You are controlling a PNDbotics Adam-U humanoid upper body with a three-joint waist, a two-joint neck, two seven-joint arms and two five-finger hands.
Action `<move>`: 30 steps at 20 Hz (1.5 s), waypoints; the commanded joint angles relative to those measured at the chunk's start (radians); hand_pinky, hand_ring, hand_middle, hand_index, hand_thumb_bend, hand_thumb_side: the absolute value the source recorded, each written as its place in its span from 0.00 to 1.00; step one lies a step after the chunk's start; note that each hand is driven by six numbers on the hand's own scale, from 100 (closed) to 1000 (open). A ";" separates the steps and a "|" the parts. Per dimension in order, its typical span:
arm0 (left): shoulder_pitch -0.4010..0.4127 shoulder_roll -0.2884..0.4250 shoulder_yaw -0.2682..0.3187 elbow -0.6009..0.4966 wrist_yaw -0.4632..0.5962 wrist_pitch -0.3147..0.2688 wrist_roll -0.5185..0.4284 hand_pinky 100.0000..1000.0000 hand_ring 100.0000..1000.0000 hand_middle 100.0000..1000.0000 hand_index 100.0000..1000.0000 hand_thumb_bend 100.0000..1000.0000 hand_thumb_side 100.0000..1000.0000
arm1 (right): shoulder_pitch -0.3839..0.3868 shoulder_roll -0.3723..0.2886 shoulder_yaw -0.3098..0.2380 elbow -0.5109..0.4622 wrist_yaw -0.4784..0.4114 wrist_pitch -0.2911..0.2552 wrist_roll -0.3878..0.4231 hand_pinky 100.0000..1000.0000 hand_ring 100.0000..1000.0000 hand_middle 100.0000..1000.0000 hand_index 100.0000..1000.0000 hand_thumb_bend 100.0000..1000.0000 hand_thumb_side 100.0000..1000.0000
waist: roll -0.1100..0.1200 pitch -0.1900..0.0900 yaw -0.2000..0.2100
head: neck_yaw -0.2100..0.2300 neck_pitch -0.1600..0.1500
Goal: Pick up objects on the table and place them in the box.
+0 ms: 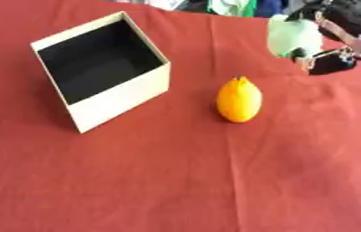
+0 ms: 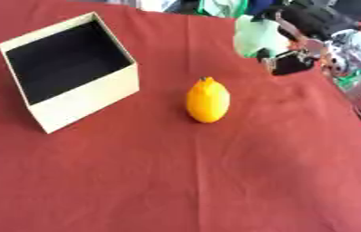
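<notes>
Pale green object [image 2: 256, 37], blurred, in right hand [image 2: 299, 43]

An orange mandarin [image 1: 239, 100] lies right of the open, dark-lined cream box [image 1: 124, 95].

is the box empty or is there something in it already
Empty as far as shows: the box is open-topped, with only dark bare inside visible. The mandarin lies outside on the cloth, and the right hand holds a pale green thing.

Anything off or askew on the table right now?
Nothing spilled or damaged. The box sits turned at an angle, open and empty. The mandarin stands beside it. The right hand holds a pale green object.
</notes>
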 commanded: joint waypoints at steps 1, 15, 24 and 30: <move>-0.007 0.017 -0.003 -0.018 0.004 0.003 -0.005 0.68 0.77 0.76 0.80 0.00 0.73 | -0.086 0.033 0.018 -0.017 -0.013 -0.011 0.041 0.73 0.67 0.32 0.79 0.00 0.00 | 0.004 -0.029 0.002 | -0.009 0.007; -0.013 0.009 -0.018 -0.018 0.031 0.009 -0.025 0.68 0.77 0.77 0.80 0.01 0.73 | -0.397 0.387 0.114 0.208 0.018 -0.114 0.140 0.72 0.66 0.33 0.81 0.00 0.00 | 0.007 -0.052 0.035 | -0.058 0.016; -0.021 0.003 -0.027 -0.018 0.047 0.012 -0.038 0.68 0.77 0.77 0.80 0.01 0.72 | -0.465 0.537 0.146 0.394 0.098 -0.173 0.131 0.72 0.67 0.33 0.81 0.00 0.00 | 0.007 -0.058 0.058 | -0.086 0.020; -0.026 -0.001 -0.032 -0.018 0.055 0.015 -0.046 0.68 0.77 0.77 0.80 0.01 0.73 | -0.487 0.599 0.160 0.498 0.132 -0.227 0.131 0.72 0.67 0.33 0.82 0.00 0.00 | 0.001 -0.058 0.072 | -0.100 0.024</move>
